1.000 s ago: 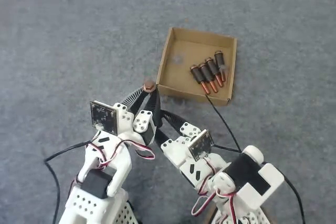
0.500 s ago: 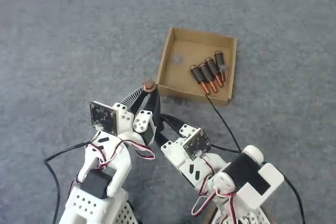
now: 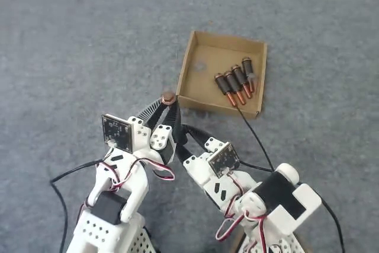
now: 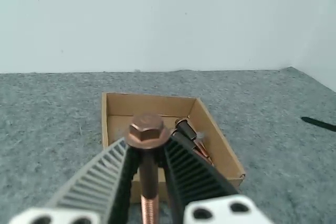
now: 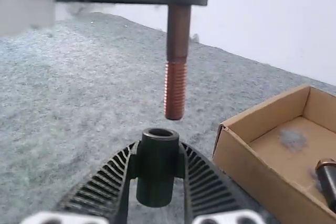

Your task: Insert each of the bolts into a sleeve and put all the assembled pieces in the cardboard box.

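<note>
My left gripper (image 4: 148, 153) is shut on a copper bolt (image 4: 147, 145), held upright with its hex head (image 3: 168, 96) on top, just outside the near left corner of the cardboard box (image 3: 188, 66). My right gripper (image 5: 157, 169) is shut on a black sleeve (image 5: 158, 163), held upright with its open bore facing up. The bolt's threaded tip (image 5: 175, 90) hangs a short way above the sleeve's mouth, slightly off to one side. Several assembled pieces (image 3: 235, 82) lie side by side in the box. In the high view the right gripper (image 3: 179, 137) sits under the left one (image 3: 167, 108).
Grey carpet (image 3: 71, 57) covers the table all round. A black cable (image 3: 251, 137) runs from the box's near edge back to the right arm. A pale wall (image 4: 157, 14) rises behind the carpet's far edge.
The right arm has shifted slightly under the left gripper, bringing the sleeve closer beneath the bolt. The left arm and bolt have stayed still.
</note>
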`<state>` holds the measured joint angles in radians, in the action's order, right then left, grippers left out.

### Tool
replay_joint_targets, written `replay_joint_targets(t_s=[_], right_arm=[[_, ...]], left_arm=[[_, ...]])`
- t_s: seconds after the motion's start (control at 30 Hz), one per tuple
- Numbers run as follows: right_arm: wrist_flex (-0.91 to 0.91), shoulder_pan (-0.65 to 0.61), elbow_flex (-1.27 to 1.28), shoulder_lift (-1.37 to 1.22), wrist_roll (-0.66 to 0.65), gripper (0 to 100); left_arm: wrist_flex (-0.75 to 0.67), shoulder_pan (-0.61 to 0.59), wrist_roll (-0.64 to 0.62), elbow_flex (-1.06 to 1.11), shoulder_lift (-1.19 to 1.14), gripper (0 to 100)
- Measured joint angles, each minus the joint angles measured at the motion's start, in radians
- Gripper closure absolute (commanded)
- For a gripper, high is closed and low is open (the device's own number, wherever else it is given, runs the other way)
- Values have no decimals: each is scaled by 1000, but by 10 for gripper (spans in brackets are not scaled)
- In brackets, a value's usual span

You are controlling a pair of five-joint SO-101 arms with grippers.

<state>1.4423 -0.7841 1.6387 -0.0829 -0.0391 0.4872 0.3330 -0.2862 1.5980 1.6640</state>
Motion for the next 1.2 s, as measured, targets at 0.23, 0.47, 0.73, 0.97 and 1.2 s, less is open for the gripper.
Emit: replay_joint_targets(t_s=[0.23, 0.47, 0.73, 0.97, 1.2], right_arm=[[0, 2, 0, 0, 0, 992], [41, 2, 0, 0, 0, 992], [48, 31, -15, 0, 0, 992], [48, 41, -28, 0, 0, 992], [48, 41, -26, -2, -3, 992]], left_arm=[[0, 0, 0, 0, 0, 987], [0, 0, 0, 0, 0, 987], [0, 2, -5, 0, 0, 987], [0, 5, -5, 14, 0, 987], [0, 31, 0, 41, 0, 987]])
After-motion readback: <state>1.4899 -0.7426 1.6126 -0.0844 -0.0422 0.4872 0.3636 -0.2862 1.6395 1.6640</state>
